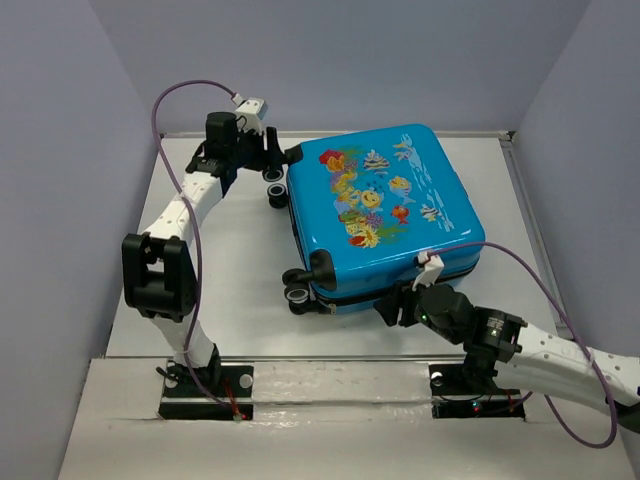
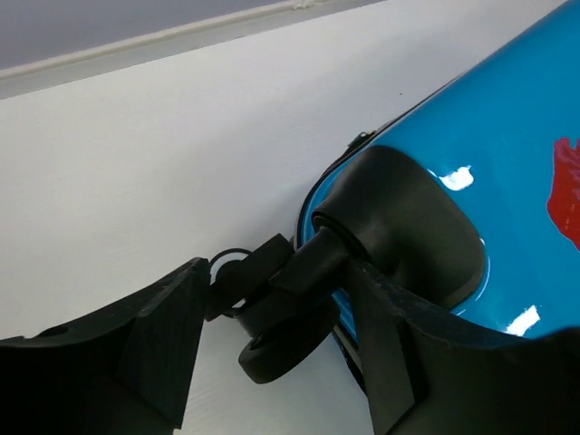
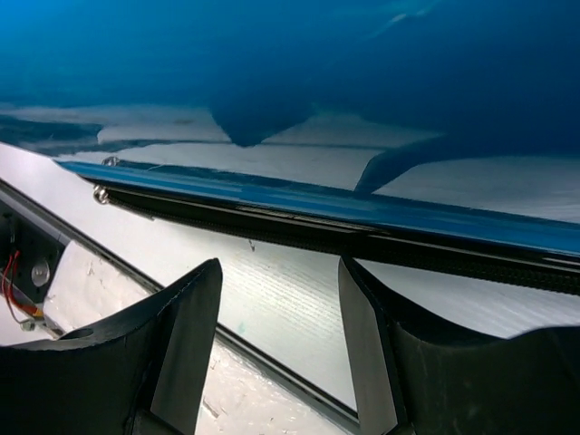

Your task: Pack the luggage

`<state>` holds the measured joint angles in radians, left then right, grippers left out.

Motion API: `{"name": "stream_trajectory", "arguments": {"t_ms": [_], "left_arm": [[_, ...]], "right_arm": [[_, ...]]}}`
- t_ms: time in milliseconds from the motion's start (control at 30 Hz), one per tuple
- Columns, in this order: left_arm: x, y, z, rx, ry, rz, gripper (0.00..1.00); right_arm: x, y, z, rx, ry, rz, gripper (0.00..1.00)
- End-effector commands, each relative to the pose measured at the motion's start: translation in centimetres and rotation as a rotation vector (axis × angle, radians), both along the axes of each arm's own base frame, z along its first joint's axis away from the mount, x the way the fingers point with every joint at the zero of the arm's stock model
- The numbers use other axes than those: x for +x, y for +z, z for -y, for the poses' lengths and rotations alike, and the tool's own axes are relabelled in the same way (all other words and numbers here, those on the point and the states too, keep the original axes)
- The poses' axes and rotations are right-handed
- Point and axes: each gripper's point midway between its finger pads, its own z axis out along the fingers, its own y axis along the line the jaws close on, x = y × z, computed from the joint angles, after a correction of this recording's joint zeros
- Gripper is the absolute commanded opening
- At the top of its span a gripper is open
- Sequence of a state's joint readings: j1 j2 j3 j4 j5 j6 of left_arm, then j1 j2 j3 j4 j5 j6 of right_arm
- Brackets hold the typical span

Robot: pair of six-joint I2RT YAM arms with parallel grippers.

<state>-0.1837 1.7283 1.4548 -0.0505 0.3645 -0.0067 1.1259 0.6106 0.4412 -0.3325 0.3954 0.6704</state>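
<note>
The luggage (image 1: 385, 215) lies flat and closed in the middle of the table, fish print facing up. My left gripper (image 1: 272, 160) is at its far left corner. In the left wrist view the gripper (image 2: 281, 272) straddles a black caster wheel (image 2: 285, 335), with its fingers open on either side of the wheel assembly below the blue shell (image 2: 507, 145). My right gripper (image 1: 395, 305) sits at the suitcase's near edge. In the right wrist view the gripper (image 3: 281, 267) is open and empty, just under the black zipper seam (image 3: 362, 237).
The white table (image 1: 220, 280) is enclosed by grey walls on three sides. A second pair of wheels (image 1: 298, 287) sticks out at the suitcase's near left corner. A pale ledge (image 1: 330, 380) runs along the near edge by the arm bases.
</note>
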Motion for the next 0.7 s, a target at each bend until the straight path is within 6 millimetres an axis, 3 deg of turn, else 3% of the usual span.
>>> {"name": "stream_trajectory", "arguments": {"t_ms": [0, 167, 333, 400, 500, 567, 667], "left_arm": [[0.0, -0.4, 1.7, 0.018, -0.141, 0.015, 0.68], [0.3, -1.0, 2.7, 0.019, -0.221, -0.004, 0.51], [0.2, -1.9, 2.9, 0.037, -0.257, -0.023, 0.46], [0.3, -2.1, 2.4, 0.049, -0.246, -0.025, 0.56], [0.3, -2.0, 1.5, 0.035, -0.230, -0.024, 0.60], [0.5, -1.6, 0.8, 0.040, -0.208, -0.016, 0.73], [0.8, -1.0, -0.2, 0.071, -0.174, 0.008, 0.76]], "right_arm": [[1.2, 0.4, 0.9, 0.013, -0.066, 0.017, 0.60], [1.4, 1.4, 1.1, 0.036, -0.071, 0.039, 0.60], [1.7, 1.1, 1.6, 0.041, -0.100, 0.030, 0.60], [1.8, 1.2, 1.7, 0.046, -0.108, 0.028, 0.60], [1.8, 1.4, 1.8, 0.052, -0.107, 0.033, 0.60], [1.7, 1.7, 1.8, 0.058, -0.100, 0.037, 0.60], [1.6, 1.8, 1.8, 0.057, -0.095, 0.039, 0.60]]}}
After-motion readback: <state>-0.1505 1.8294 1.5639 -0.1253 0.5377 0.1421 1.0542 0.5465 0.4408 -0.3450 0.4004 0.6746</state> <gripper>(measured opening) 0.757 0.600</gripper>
